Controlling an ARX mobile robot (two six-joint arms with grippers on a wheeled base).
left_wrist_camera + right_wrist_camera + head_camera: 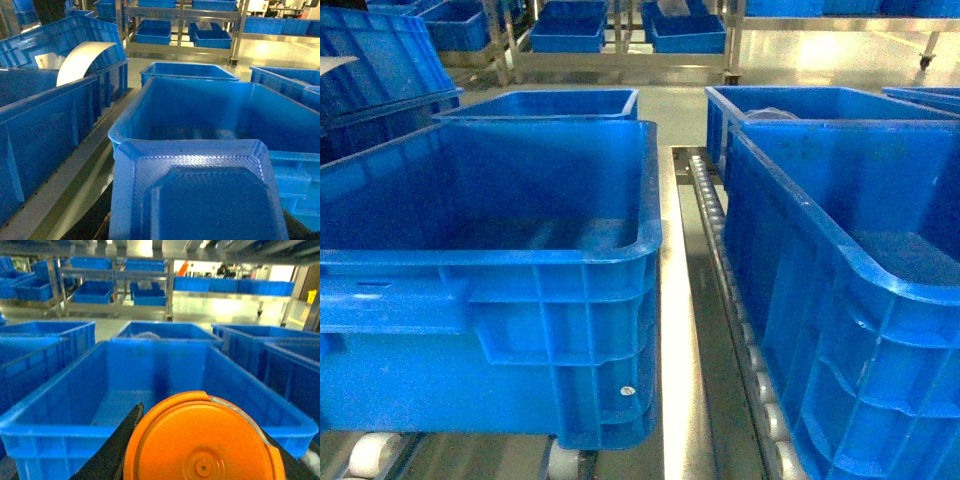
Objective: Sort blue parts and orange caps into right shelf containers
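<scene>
Now you carry one piece in each arm, and what matters is which crate lies ahead of each piece.

On the right wrist view, the orange cap [202, 440] fills the lower middle of the frame, its flat round face turned to the camera. The dark fingers [117, 442] of the right tool [200, 450] show at both sides of the cap, so the right tool is clamped on it. Just behind and above the cap in the frame lies a big blue crate [45, 422], its long axis running away from the camera toward the upper middle. No piece shows on the visible part of its floor. I judge that a short forward move brings the cap over this crate.

On the left wrist view, a pale blue part [197, 192] with cut corners covers the lower middle of the frame. It sits so close that only the dark fingers of the left tool show, at both sides of it; I think it is held. Directly beyond it, toward the centre of the frame, another blue crate [131, 120] is open.

On the head view neither tool appears. You see the left crate [560, 258] at lower left and the right crate [880, 275] at lower right, with a roller track [715, 215] between them.

The shelf rack [167, 285] stands far at the top of the frame, well apart from both pieces.
</scene>
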